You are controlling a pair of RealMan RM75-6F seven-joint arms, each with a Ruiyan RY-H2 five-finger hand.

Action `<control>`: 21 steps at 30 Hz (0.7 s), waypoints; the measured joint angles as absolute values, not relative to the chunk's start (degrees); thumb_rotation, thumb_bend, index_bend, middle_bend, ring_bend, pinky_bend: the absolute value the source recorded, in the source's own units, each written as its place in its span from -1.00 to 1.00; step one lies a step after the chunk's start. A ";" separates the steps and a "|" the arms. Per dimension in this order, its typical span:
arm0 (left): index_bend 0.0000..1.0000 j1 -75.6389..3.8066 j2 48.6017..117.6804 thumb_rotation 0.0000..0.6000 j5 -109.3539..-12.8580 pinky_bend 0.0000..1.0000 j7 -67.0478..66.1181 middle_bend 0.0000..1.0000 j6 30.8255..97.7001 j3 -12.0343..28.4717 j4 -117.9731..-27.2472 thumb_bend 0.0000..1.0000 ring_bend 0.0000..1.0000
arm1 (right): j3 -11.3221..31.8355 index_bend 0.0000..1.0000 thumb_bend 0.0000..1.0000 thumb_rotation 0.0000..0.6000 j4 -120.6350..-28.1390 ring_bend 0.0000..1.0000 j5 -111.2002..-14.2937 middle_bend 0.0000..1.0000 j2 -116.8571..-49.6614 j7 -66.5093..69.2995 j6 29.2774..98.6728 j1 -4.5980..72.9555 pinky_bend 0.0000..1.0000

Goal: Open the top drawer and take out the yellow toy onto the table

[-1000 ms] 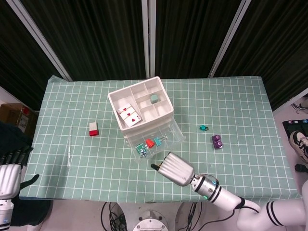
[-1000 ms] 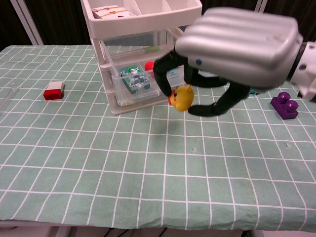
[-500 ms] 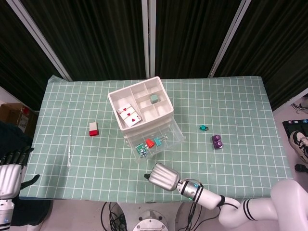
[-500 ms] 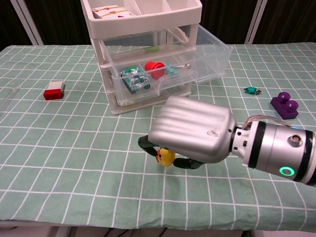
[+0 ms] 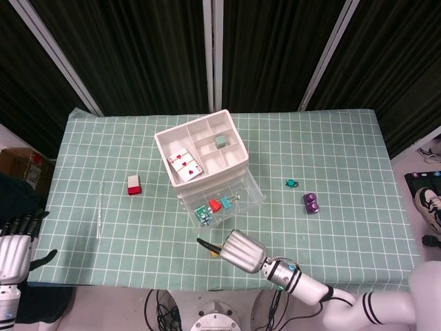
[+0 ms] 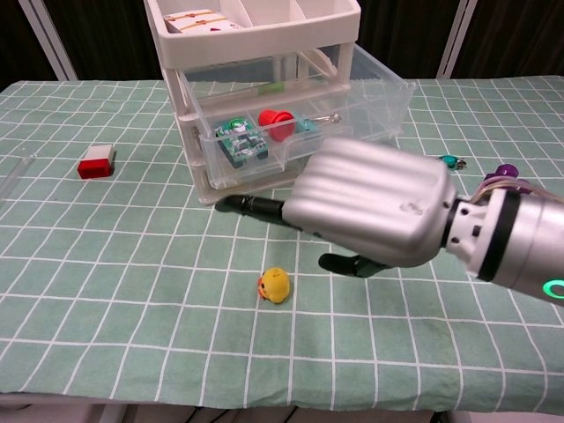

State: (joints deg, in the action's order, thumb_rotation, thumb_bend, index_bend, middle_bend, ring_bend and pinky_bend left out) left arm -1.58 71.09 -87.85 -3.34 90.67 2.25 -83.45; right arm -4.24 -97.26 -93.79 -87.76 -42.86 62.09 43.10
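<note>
Two hands: my right hand (image 6: 374, 211) hovers over the near part of the table (image 6: 106, 264); my left hand (image 5: 15, 248) sits off the table's left edge in the head view.
Right fingers: spread and holding nothing; one dark finger (image 6: 251, 205) points straight out toward the left, others curl loosely under the palm.
Yellow toy: the yellow toy (image 6: 274, 285) lies on the green checked cloth, free of my fingers, just below and in front of the outstretched one, near the table's front edge.
Toy and fingers: apart, no contact; the toy sits lower in the chest view than the palm's left end.
Left fingers: apart, gripping nothing.
Drawer unit: the drawer unit (image 6: 256, 53) stands behind my right hand with its top drawer (image 6: 300, 132) pulled out.
Drawer contents: a red piece (image 6: 276, 123) and a small green board (image 6: 240, 139) lie inside.
Elsewhere on table: a red and white block (image 6: 96, 162) to the left, a purple brick (image 5: 311, 203) and a small teal item (image 5: 291, 183) to the right.
</note>
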 measured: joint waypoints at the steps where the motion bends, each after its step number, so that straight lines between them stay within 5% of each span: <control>1: -0.59 -1.63 71.14 1.00 -87.88 -0.62 -3.24 -0.65 90.67 2.28 -83.31 -0.88 -0.67 | -4.47 -0.64 -0.50 1.00 -98.53 0.75 -94.59 0.76 -86.39 -42.56 64.04 42.19 1.00; 5: -0.59 -2.00 71.61 1.00 -87.88 -0.62 -2.97 -0.66 90.41 2.48 -82.93 -0.88 -0.68 | -5.28 -0.49 -0.51 1.00 -102.03 0.46 -97.11 0.45 -81.48 -40.61 72.59 37.99 0.84; 7: -0.59 -2.34 71.89 1.00 -88.16 -0.62 -2.90 -0.66 90.29 2.59 -82.76 -0.88 -0.68 | -5.68 -0.54 -0.51 1.00 -103.67 0.17 -97.68 0.19 -78.30 -39.61 78.10 34.67 0.54; 11: -0.59 -2.94 72.23 1.00 -88.75 -0.62 -3.11 -0.65 90.15 2.75 -82.81 -0.88 -0.67 | -6.31 -0.87 -0.51 1.00 -105.91 -0.71 -96.11 -0.56 -71.43 -36.48 87.02 26.92 -0.54; 14: -0.59 -3.35 72.38 1.00 -89.03 -0.62 -3.31 -0.65 89.96 2.84 -83.17 -0.88 -0.68 | -6.64 -1.00 -0.51 1.00 -106.31 -1.00 -92.31 -0.93 -67.36 -32.04 89.80 22.69 -0.97; 21: -0.59 -3.77 72.80 1.00 -89.41 -0.62 -5.38 -0.65 89.83 2.81 -84.40 -0.88 -0.67 | -7.60 -1.00 -0.50 1.00 -103.09 -1.00 -86.55 -1.00 -63.95 -17.54 91.99 15.58 -1.00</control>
